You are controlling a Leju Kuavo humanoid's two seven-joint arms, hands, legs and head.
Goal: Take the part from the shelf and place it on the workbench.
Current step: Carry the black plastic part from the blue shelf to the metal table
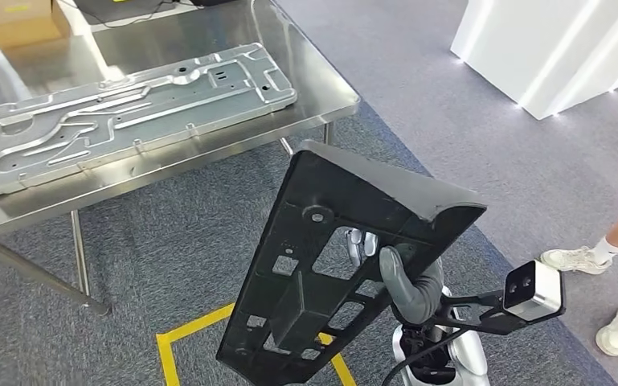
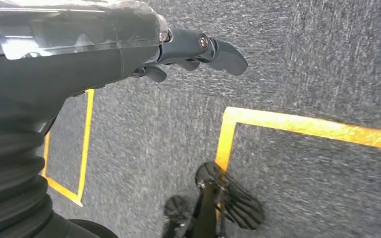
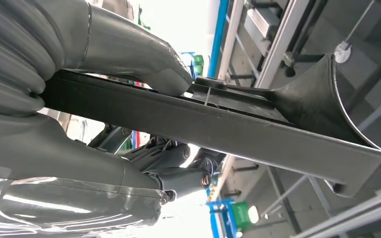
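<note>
At far left in the head view, the steel workbench [image 1: 209,32] is standing with a long stamped metal panel [image 1: 133,108] lying flat across its top, and a cardboard box [image 1: 20,18] is sitting at its far-left corner. Nearer and to the right, the black part [image 1: 345,257] is being carried clear of the bench, over the grey carpet and the yellow floor tape [image 1: 197,326]. The right hand [image 1: 406,277] is holding it: in the right wrist view the thumb [image 3: 143,62] is pressing on one face of the part [image 3: 257,131] while the fingers [image 3: 178,176] are wrapping the opposite face. The part's long axis is running from near-left to far-right, tilted, with its flared end up and away. The bench is lying up and to the left of the held part, so the coming move probably needs a swing leftward and forward; bare steel looks open behind the panel. The left hand [image 2: 193,52] is hanging over the carpet, holding nothing, fingers loosely curled. At far right a person's shoes [image 1: 579,259] are standing.
</note>
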